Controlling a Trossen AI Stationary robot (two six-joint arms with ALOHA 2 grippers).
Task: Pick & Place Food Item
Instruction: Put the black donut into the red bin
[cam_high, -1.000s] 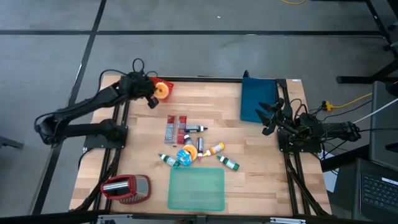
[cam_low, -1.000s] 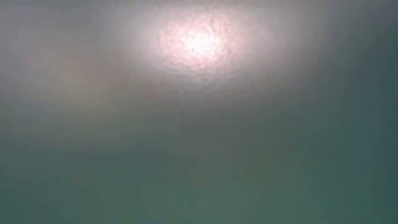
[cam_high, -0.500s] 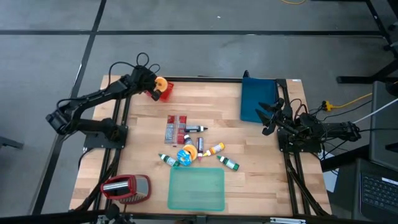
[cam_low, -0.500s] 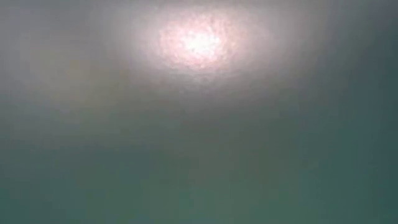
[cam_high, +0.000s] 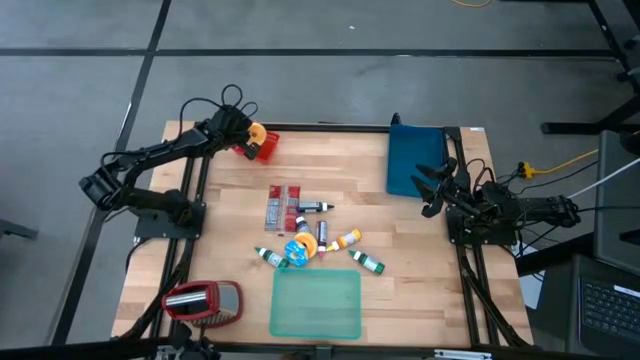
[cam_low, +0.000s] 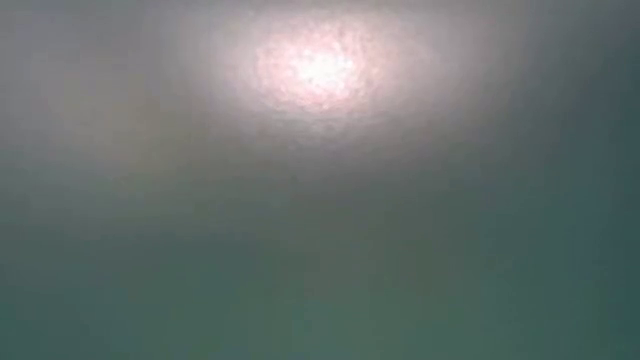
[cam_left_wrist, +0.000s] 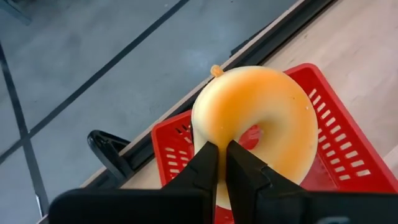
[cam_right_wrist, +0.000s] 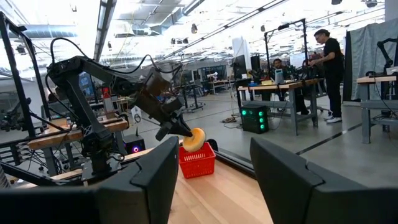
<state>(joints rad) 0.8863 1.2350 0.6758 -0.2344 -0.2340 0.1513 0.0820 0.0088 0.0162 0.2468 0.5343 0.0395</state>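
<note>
An orange doughnut (cam_left_wrist: 261, 118) hangs over a red mesh basket (cam_left_wrist: 351, 155) that stands at the table's far left corner (cam_high: 266, 150). My left gripper (cam_left_wrist: 222, 149) is shut on the doughnut (cam_high: 257, 132). The right wrist view shows the doughnut (cam_right_wrist: 195, 138) just above the basket's rim (cam_right_wrist: 198, 160). My right gripper (cam_high: 432, 190) waits at the table's right side, open (cam_right_wrist: 214, 165), nothing between its fingers. The low view shows only a blurred glow. My left gripper pinches the doughnut's ring (cam_left_wrist: 214, 134) between its two fingers, at the part nearest the wrist, beside the hole. The fingers slant down from the table's left side. The doughnut stands on edge, tilted, over the basket; whether it touches the basket I cannot tell.
Several small bottles and packets (cam_high: 305, 230) lie in the middle of the table. A green tray (cam_high: 316, 305) lies at the near edge, a blue bin (cam_high: 414, 160) at the far right, a red and silver object (cam_high: 203, 301) at the near left.
My left gripper has carried the doughnut toward the table's far edge and down, tipping more steeply, and now moves it slowly over the basket's far left part. It has stayed shut on the doughnut.
</note>
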